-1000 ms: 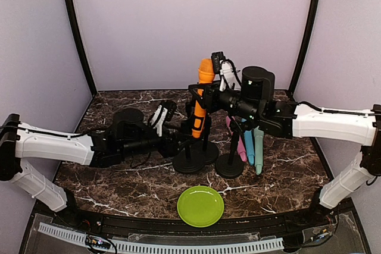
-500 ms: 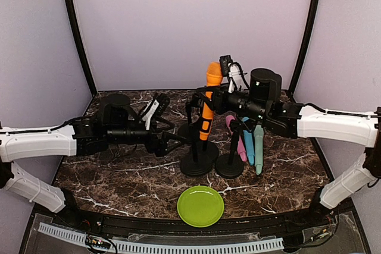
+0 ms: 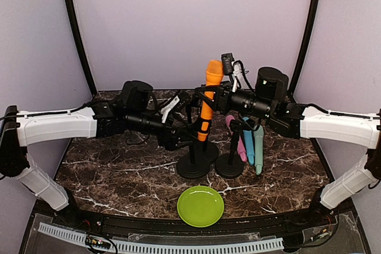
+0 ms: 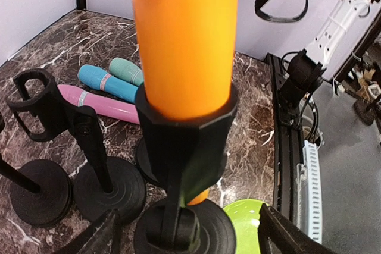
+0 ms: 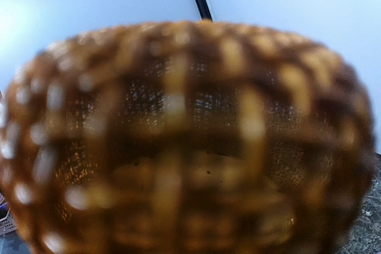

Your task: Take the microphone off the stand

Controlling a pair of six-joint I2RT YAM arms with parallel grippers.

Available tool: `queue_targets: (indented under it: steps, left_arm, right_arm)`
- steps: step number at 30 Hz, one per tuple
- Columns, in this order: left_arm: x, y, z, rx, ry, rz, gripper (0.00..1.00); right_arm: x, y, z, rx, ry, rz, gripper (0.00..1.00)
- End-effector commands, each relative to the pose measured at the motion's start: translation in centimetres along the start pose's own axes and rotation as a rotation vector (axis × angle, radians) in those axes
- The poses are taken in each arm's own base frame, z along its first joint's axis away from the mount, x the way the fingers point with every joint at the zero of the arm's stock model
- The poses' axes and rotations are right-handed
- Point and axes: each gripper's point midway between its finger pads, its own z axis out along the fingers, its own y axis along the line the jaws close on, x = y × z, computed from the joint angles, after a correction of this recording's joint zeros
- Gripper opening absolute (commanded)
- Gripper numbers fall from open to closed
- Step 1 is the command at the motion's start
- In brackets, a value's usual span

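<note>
The dark marble surface (image 3: 119, 176) fills the lower half of the overhead view. The white-and-black left arm (image 3: 59, 126) reaches in from the left. Its jaws are spread wide and grip nothing, and in its wrist view the stand's foot lies between them. The matching right arm (image 3: 333, 126) comes in from the right, its jaws pinching the orange microphone with a mesh head (image 3: 206, 108) just below that head. The microphone is at frame centre, leaning slightly, its lower body seated in the clip of the black round-footed stand (image 3: 193, 166).

To pull it out well, I judge the right arm should draw along the microphone's own axis, up and out of the clip, not sideways. The left jaws should close low on the stem so the stand neither lifts nor tips.

A second black stand (image 3: 230, 165), just to the right, has an empty clip. The round green plate (image 3: 200, 206) at lower centre holds nothing. A pink microphone (image 3: 238, 144), a blue microphone (image 3: 249, 147) and a teal microphone (image 3: 258, 150) lie side by side on the surface, right of centre.
</note>
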Motion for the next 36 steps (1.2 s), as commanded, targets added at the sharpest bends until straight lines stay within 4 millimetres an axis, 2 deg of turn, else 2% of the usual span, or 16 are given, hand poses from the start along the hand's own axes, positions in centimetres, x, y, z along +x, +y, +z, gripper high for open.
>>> queue_targets:
  steps: [1,5,6,11,22,32,36]
  left_arm:
    - [0.0,-0.3,0.1,0.038,0.030,0.028,0.77]
    - [-0.1,-0.2,0.2,0.033,0.027,0.026,0.63]
    - [-0.1,-0.1,0.3,0.032,0.025,0.026,0.57]
    - [-0.5,0.0,0.5,0.032,0.010,0.025,0.41]
    - [-0.6,-0.1,0.8,0.047,-0.003,0.009,0.38]
    - [-0.8,-0.3,0.4,0.047,-0.023,0.026,0.01]
    - [-0.7,0.0,-0.1,0.010,-0.026,0.055,0.00]
  right_arm:
    - [-5.8,3.3,-1.7,-0.123,-0.185,-0.031,0.00]
    - [-5.6,3.6,-1.5,-0.147,-0.176,-0.038,0.00]
    - [-5.5,3.7,-1.4,-0.155,-0.170,-0.039,0.00]
    - [-5.5,4.0,-1.2,-0.173,-0.163,-0.042,0.00]
    - [-5.4,3.9,-1.1,-0.171,-0.162,-0.041,0.00]
    - [-5.2,3.3,-1.1,-0.136,-0.160,-0.037,0.00]
    - [-5.2,2.7,-1.1,-0.101,-0.168,-0.017,0.00]
